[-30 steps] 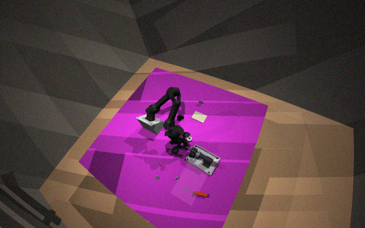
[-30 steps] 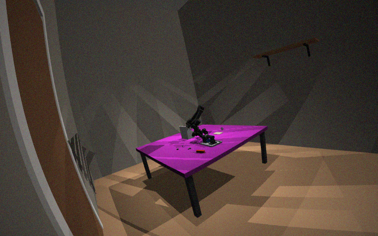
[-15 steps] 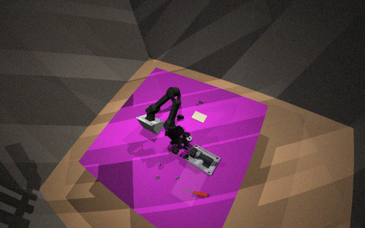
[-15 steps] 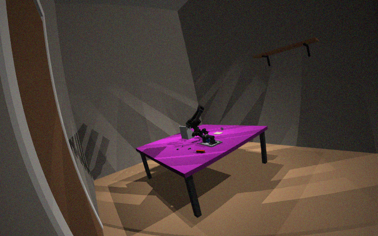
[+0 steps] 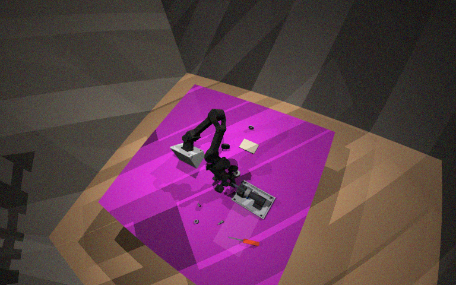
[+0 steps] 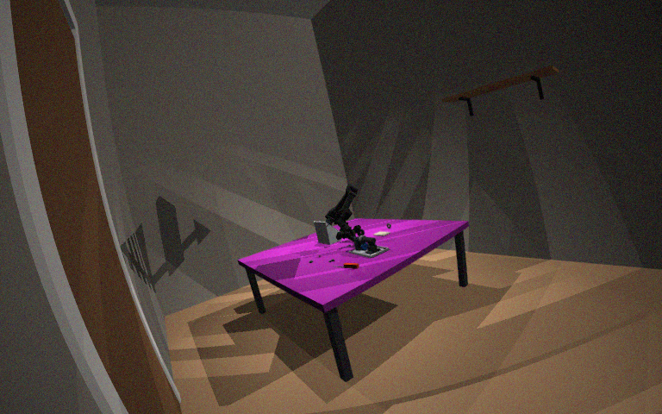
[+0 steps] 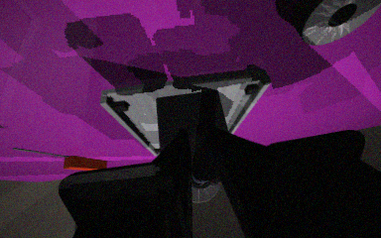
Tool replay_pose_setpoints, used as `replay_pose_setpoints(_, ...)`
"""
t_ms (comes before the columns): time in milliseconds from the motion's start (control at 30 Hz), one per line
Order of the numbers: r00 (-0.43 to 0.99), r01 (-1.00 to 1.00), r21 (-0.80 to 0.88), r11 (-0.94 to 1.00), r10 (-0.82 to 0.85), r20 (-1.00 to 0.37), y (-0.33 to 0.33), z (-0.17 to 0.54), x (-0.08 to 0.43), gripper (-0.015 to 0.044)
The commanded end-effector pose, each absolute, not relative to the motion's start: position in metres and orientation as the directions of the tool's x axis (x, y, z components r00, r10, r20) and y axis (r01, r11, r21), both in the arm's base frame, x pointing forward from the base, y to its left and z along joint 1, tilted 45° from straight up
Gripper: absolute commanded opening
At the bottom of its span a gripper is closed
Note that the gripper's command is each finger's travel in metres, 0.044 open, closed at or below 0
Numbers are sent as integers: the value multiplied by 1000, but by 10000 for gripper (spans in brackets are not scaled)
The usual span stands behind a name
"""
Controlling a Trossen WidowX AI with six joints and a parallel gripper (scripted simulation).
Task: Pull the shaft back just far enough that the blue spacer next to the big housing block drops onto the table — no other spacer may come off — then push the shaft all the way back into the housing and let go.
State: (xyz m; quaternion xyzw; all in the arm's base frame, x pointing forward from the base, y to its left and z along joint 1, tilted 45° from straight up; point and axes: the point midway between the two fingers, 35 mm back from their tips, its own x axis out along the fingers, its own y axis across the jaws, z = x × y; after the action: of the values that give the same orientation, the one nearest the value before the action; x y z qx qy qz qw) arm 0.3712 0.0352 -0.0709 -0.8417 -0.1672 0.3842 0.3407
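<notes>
A dark housing (image 5: pixel 259 199) (image 6: pixel 371 244) (image 7: pixel 174 116) stands on a pale base plate (image 5: pixel 247 208) (image 7: pixel 141 116). The shaft (image 5: pixel 235 185) runs from the housing's near side toward the arm. My gripper (image 5: pixel 232 184) (image 7: pixel 195 133) is shut on the shaft at its outer end. A small patch of blue, the blue spacer (image 5: pixel 247 198) (image 6: pixel 364 246), shows low between the dark parts over the plate. Whether it is still around the shaft or lies loose cannot be told. The other spacers cannot be told apart. In the wrist view the fingers and the dark block hide most of the shaft.
An orange screwdriver (image 5: pixel 251 242) (image 6: pixel 351 266) (image 7: pixel 85 163) lies off the plate's side. A bolt (image 5: pixel 220 222) and a nut (image 5: pixel 196 221) lie nearby. A pale-faced ring (image 5: pixel 236 173) (image 7: pixel 319 31) is close beside the gripper. A cream pad (image 5: pixel 249 146) (image 6: pixel 381 234) lies farther back.
</notes>
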Motion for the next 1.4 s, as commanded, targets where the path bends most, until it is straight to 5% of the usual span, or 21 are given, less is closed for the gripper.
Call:
replay_pose_setpoints(0, 653, 22, -703, -711, 543, -529, 35, -70, 374, 0)
replay_pose_setpoints(1367, 653, 22, -703, -711, 543, -528, 36, -70, 385, 0)
